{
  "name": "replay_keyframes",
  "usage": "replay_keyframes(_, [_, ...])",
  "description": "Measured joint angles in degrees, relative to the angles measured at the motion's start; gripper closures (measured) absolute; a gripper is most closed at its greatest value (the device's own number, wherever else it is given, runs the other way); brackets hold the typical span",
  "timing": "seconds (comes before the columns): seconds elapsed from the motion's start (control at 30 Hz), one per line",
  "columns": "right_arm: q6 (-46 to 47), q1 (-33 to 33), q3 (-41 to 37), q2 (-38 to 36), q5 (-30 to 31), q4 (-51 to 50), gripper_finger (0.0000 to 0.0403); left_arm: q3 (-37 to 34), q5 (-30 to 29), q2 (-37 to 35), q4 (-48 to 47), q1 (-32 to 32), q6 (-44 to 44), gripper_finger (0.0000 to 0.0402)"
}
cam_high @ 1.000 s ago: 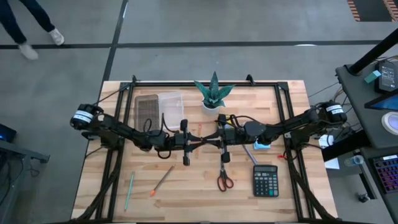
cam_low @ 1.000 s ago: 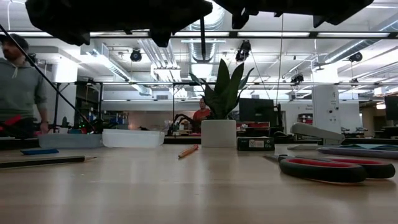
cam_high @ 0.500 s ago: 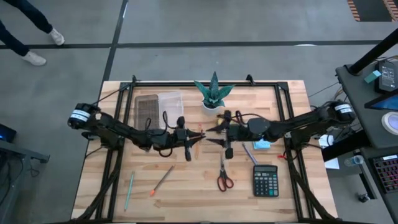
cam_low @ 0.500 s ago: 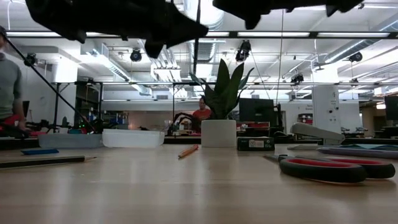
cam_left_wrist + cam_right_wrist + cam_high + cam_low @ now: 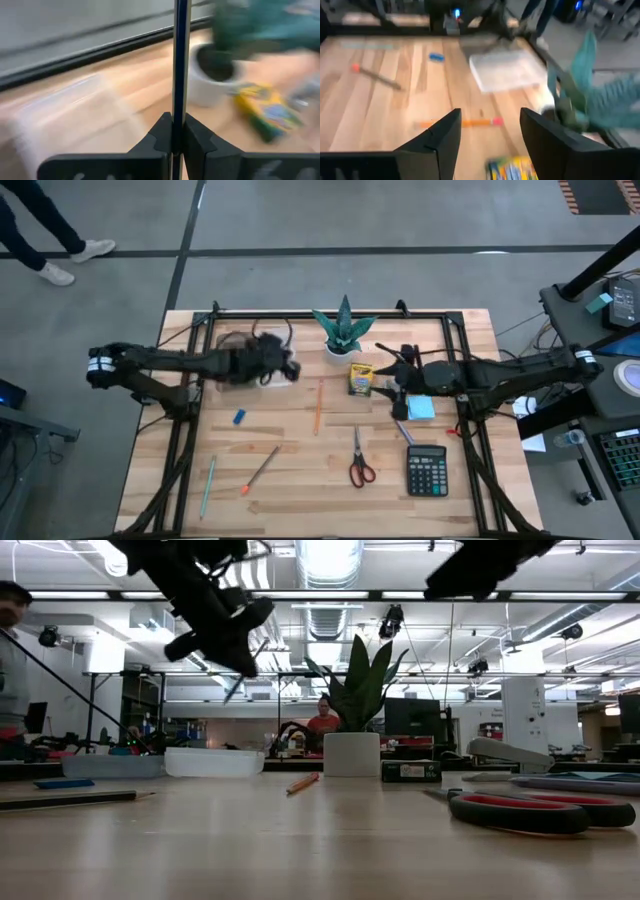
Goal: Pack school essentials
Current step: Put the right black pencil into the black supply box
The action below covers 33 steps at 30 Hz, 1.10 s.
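Wooden desk [image 5: 300, 470]: we are carrying a pen [image 5: 179, 70] pinched in our left pincer [image 5: 173, 131] toward the clear case [image 5: 268, 343] for packing; right pincer [image 5: 487, 131] is hovering spread, empty.

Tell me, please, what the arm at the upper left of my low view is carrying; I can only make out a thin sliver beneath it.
Observer: That is the left arm. The left jaws are shut on a thin dark pen.
Operator: Where over the table is it?
Observer: Seen from above, it is over the clear box, next to the plant.
Operator: And the other arm?
Observer: The right jaws stand open and empty, close by the crayon box.
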Motion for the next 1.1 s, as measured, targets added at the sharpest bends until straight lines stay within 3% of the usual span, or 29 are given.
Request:
replay_keyframes(0.13, [1.6,0.0,-0.1,-1.2,0.0,-7.0,0.0218,3.9,4.3,1.4,-9.3,6.6,-2.7,0.0399])
replay_keyframes(0.3, [1.8,0.0,-0.3,-1.2,0.0,-12.6,0.0221,4.2,18.8,4.6,-9.6,14.2,-5.9,0.0399])
replay_keyframes(0.4, [1.8,0.0,-0.6,-1.1,0.0,-15.0,0.0219,3.8,24.2,6.9,-10.2,17.6,-8.7,0.0397])
replay_keyframes(1.1, [-1.2,0.0,-1.8,-1.1,0.0,-14.5,0.0217,4.2,27.1,11.1,-12.5,22.1,-10.2,0.0384])
